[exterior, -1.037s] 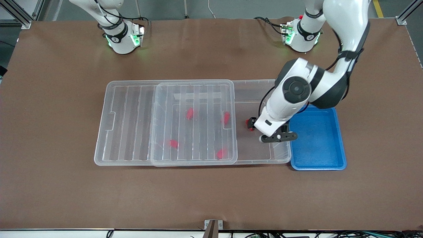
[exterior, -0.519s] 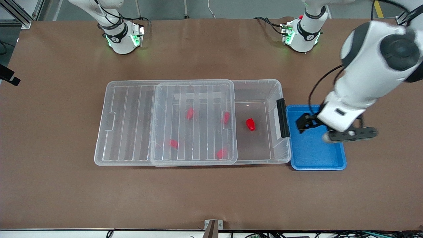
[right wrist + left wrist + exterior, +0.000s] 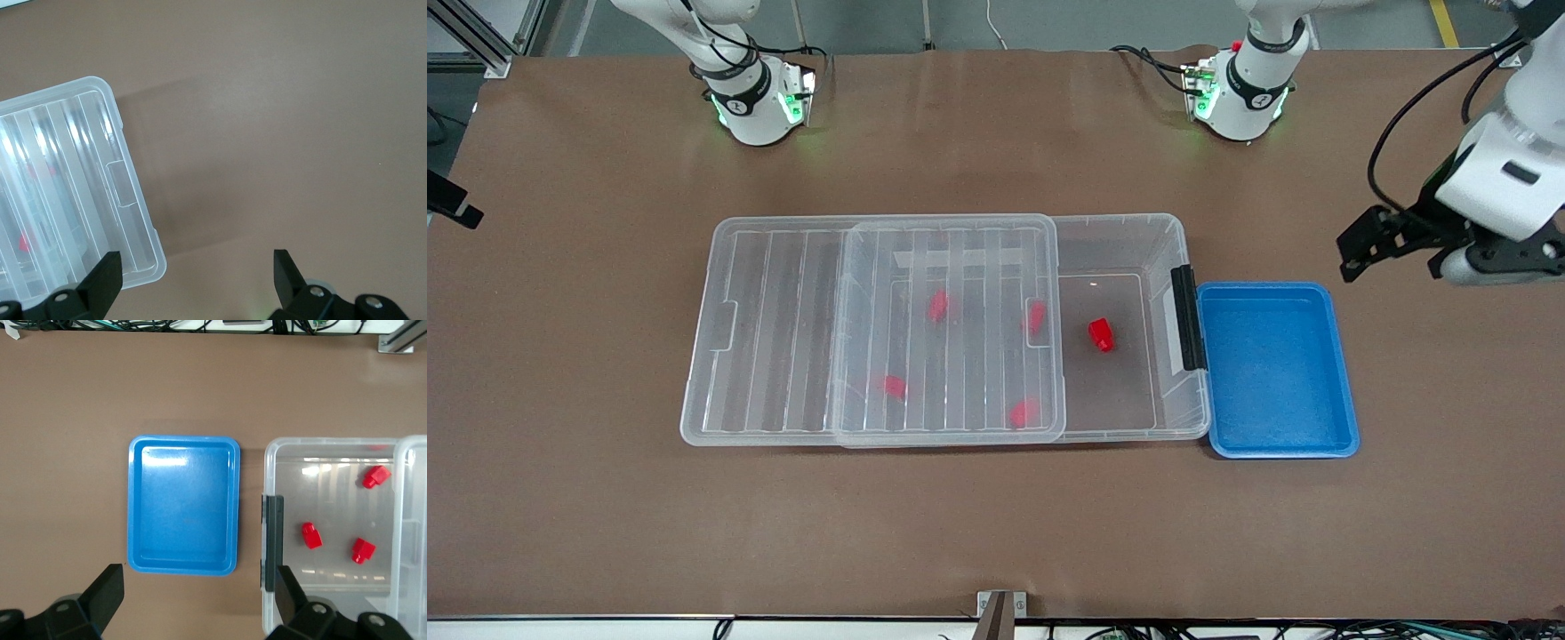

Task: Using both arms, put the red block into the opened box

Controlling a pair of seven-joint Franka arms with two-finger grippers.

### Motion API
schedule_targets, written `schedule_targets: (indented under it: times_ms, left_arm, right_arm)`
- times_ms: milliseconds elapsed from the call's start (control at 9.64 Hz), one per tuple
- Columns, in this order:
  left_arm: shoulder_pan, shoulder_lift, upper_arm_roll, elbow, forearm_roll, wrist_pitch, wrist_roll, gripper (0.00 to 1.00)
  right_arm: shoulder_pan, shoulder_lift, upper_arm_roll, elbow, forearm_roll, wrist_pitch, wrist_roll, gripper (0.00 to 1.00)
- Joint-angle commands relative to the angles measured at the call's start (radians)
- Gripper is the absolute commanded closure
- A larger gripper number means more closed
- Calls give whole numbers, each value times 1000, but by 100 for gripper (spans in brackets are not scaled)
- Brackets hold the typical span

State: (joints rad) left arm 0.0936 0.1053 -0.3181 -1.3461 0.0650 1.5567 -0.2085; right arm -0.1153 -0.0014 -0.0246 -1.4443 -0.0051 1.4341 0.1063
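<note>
Brown bench. Small bright red plastic block inside large clear plastic box, uncovered end. Left gripper over bare bench, right gripper beside ribbed clear lid; fingers released. Risk: lid shove jolting blocks.

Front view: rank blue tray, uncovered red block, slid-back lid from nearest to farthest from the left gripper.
The left gripper hangs open over bare table at the left arm's end.
1. Blue tray: on the table beside the box's black bar.
2. Uncovered red block: in the box's open part.
3. Slid-back lid: over the box's right-arm end, overhanging it.
</note>
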Motion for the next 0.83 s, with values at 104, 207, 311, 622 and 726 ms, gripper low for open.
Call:
schedule_targets:
  times_ms: [104, 207, 311, 622, 726]
  left_arm:
    - [-37, -171, 158, -209, -42, -44, 191, 0]
    - [-46, -206, 183, -244, -42, -64, 198, 0]
    - [-51, -225, 191, -258, -42, -78, 184, 0]
    - [-48, -217, 186, -246, -54, -93, 195, 0]
    - [-45, -217, 188, -246, -65, -95, 195, 0]
  right_arm:
    - [-4, -16, 2, -13, -13, -8, -16, 0]
    - [-3, -15, 2, -13, -13, -8, -16, 0]
    - [-3, -15, 2, -13, -13, -8, -16, 0]
    - [-6, -15, 2, -13, -9, -11, -16, 0]
    - [-9, -15, 2, -13, -7, -11, -16, 0]
